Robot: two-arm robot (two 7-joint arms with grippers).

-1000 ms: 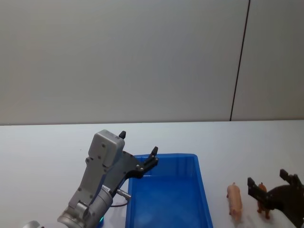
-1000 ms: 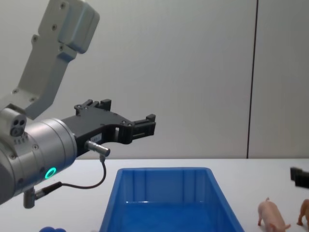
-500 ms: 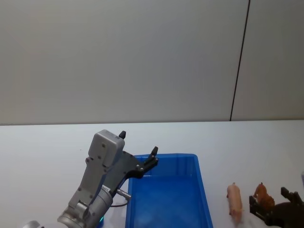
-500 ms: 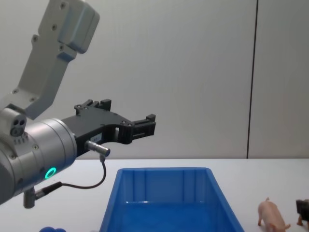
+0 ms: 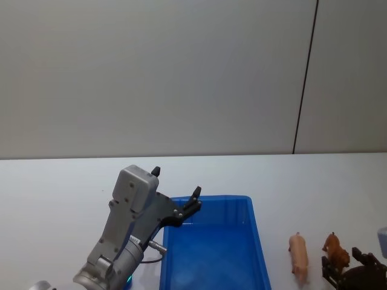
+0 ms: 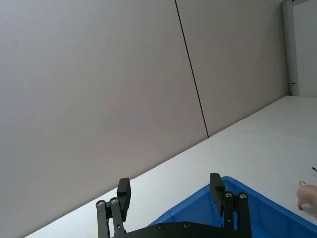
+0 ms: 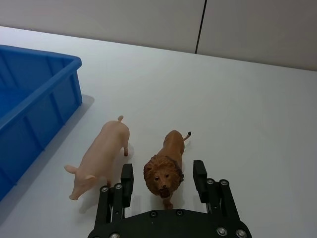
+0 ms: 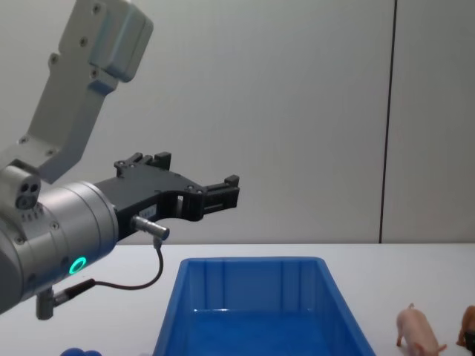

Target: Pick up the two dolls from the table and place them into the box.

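Up close: lion [image 7: 171, 147] at right claw [image 7: 163, 170].

— How's the light on your end?
— Bright and even, and I read it as coming from overhead. The table [image 7: 247, 109] shows clean white, no hot spots.
— Shadows?
— Soft ones. On the right wrist view the box [image 7: 39, 106] lays a faint grey band on the table toward the pig [image 7: 104, 148]. The pig and the lion [image 7: 171, 148] have pale smudges under their bellies.
— Glare?
— A mild sheen on the box floor in the head view, nothing harsh. The wall [image 5: 151, 78] is flat grey. In the chest view the green ring [image 8: 76, 265] on the left arm [image 8: 63, 230] glows plainly.
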